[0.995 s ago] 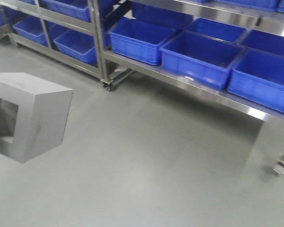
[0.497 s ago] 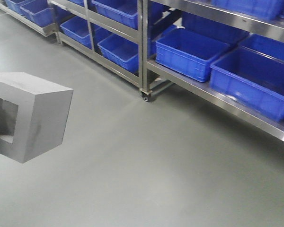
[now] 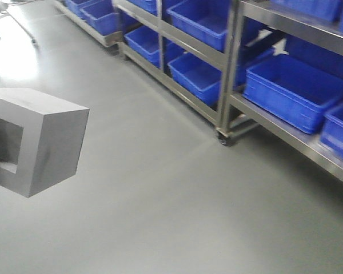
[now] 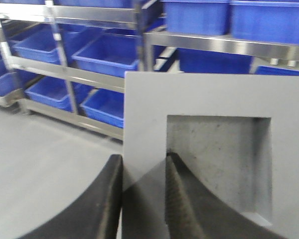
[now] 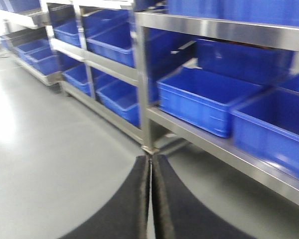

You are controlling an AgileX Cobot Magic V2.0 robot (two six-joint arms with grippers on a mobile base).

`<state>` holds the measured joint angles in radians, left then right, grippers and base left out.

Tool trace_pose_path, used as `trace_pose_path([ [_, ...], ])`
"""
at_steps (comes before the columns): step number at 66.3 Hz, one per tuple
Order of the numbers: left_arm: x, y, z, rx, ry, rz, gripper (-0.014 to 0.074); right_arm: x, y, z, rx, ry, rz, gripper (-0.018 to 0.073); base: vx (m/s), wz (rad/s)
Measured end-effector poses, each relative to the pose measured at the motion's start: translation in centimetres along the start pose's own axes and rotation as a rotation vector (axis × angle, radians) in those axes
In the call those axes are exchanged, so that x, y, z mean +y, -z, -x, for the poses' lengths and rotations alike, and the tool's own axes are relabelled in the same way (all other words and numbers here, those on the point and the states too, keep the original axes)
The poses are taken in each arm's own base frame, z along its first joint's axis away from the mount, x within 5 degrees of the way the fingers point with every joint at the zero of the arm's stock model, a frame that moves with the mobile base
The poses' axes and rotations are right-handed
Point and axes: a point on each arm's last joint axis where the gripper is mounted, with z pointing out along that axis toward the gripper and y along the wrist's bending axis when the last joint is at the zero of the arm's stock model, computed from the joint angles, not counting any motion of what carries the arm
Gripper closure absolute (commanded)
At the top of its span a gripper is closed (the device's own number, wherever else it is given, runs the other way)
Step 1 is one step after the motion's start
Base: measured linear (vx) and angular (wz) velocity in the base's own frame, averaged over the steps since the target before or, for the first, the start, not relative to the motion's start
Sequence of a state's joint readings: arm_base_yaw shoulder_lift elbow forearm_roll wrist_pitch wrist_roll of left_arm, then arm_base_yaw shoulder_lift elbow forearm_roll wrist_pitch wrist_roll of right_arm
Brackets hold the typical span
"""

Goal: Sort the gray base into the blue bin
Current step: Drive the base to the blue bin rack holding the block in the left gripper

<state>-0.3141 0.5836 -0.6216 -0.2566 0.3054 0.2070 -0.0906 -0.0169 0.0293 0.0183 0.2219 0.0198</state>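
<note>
The gray base (image 3: pixel 51 142) hangs above the floor at the left edge of the front view, its square recess facing left. In the left wrist view the gray base (image 4: pixel 214 94) fills the right half, and my left gripper (image 4: pixel 144 159) is shut on one wall of it. One finger (image 4: pixel 179 194) sits inside the recess and the other finger (image 4: pixel 107 199) presses the outer face. My right gripper (image 5: pixel 150 160) is shut with nothing in it, over bare floor. Several blue bins stand on steel racks, the nearest blue bin (image 3: pixel 297 91) at the right.
Steel racks on castors (image 3: pixel 223 140) run along the right side from far to near, holding rows of blue bins on low and upper shelves (image 5: pixel 209 30). Gray floor (image 3: pixel 160 194) spreads left and ahead of the racks. A bright glare patch (image 3: pixel 11 63) lies far left.
The racks have slid to the right across the front view and more open floor shows at the left. The gray base keeps its place in the left gripper.
</note>
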Motion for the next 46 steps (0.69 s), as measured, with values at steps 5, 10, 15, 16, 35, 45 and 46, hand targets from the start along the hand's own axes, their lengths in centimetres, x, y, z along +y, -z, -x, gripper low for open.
trace_pose_path([
  [5,0.0,0.0,0.0,0.0,0.0,0.0,0.0603,0.0,0.0,0.0,0.0,0.0,0.0,0.0564,0.35,0.52],
  [10,0.0,0.0,0.0,0.0,0.0,0.0,0.0603,0.0,0.0,0.0,0.0,0.0,0.0,0.0564,0.35,0.56],
  [15,0.0,0.0,0.0,0.0,0.0,0.0,0.0603,0.0,0.0,0.0,0.0,0.0,0.0,0.0564,0.34,0.59],
  [16,0.0,0.0,0.0,0.0,0.0,0.0,0.0603,0.0,0.0,0.0,0.0,0.0,0.0,0.0564,0.33,0.6],
  [35,0.0,0.0,0.0,0.0,0.0,0.0,0.0603,0.0,0.0,0.0,0.0,0.0,0.0,0.0564,0.32,0.56],
  [45,0.0,0.0,0.0,0.0,0.0,0.0,0.0603,0.0,0.0,0.0,0.0,0.0,0.0,0.0564,0.31,0.42],
  [46,0.0,0.0,0.0,0.0,0.0,0.0,0.0603,0.0,0.0,0.0,0.0,0.0,0.0,0.0564,0.31,0.35],
])
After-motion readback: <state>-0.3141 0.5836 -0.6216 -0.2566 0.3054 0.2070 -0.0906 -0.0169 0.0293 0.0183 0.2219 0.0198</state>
